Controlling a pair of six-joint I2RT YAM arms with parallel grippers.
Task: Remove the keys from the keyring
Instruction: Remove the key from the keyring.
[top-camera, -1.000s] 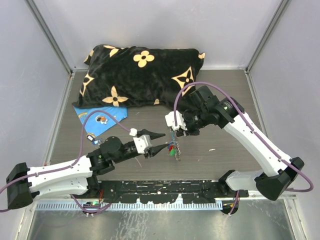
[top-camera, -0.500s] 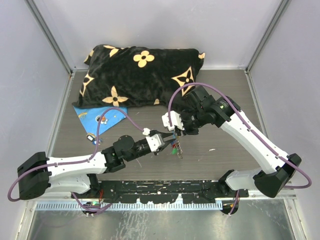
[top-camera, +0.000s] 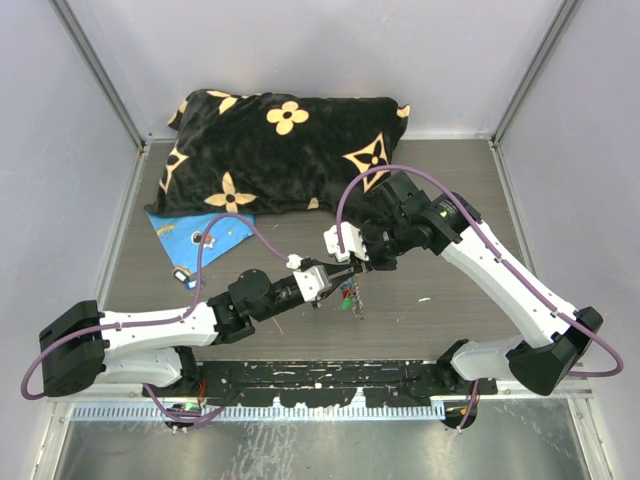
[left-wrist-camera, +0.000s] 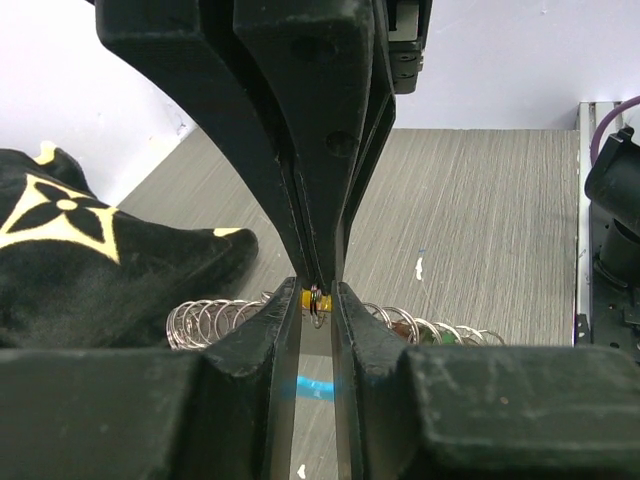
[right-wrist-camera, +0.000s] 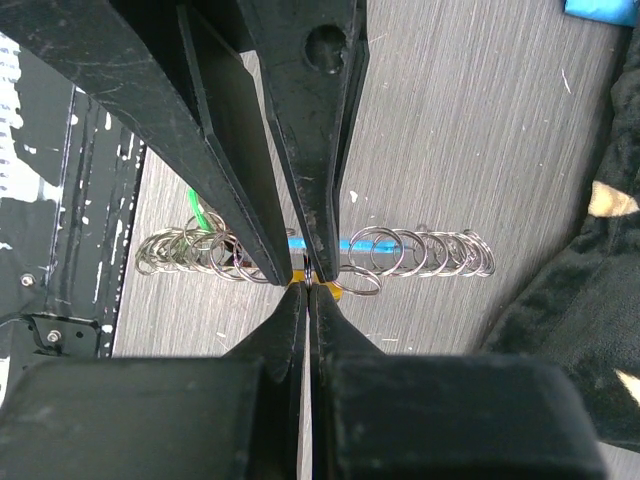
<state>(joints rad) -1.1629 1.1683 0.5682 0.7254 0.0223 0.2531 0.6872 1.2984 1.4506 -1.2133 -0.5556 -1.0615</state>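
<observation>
Hanging over the grey wood-grain table (top-camera: 420, 322), the grey chain-like metal keyring (right-wrist-camera: 420, 252) with its tiny coloured-head keys (top-camera: 346, 298) is pinched in the closed right pincer (right-wrist-camera: 305, 283), and the narrow-set left pincer (left-wrist-camera: 316, 290) could slip off its thin link if pulled askew.

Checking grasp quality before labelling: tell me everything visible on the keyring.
The keyring is a row of thin grey metal rings linked like a chain, stretched sideways, with a light-blue section near the middle. The right gripper is shut on it mid-row, beside a small yellow piece. The left gripper has its fingers close on either side of the same spot. A green piece, likely a key, shows at one end.
</observation>
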